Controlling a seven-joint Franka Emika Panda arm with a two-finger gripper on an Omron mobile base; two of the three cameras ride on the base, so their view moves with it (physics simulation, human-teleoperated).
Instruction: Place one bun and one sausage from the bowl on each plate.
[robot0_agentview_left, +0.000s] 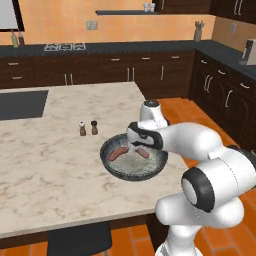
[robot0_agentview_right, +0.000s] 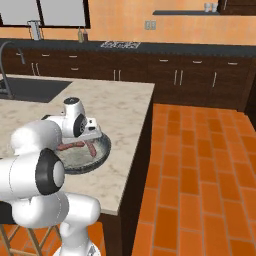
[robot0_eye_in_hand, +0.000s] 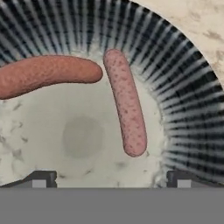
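Observation:
The wide dark grey bowl with a streaky rim sits near the right edge of the marble island. Two pink-brown sausages lie inside it, one on the left and the other running lengthwise in the hand view. They show in the left base view too, as the left sausage and the right sausage. My gripper hangs just above the bowl, open, with nothing between its fingertips. The hand points down over the bowl's far side. The buns and the plates are out of view.
Two small shakers stand on the island just behind the bowl's left side. A dark sink is set in the far left of the counter. The island's right edge drops to the orange tiled floor. A dark stool stands at the front.

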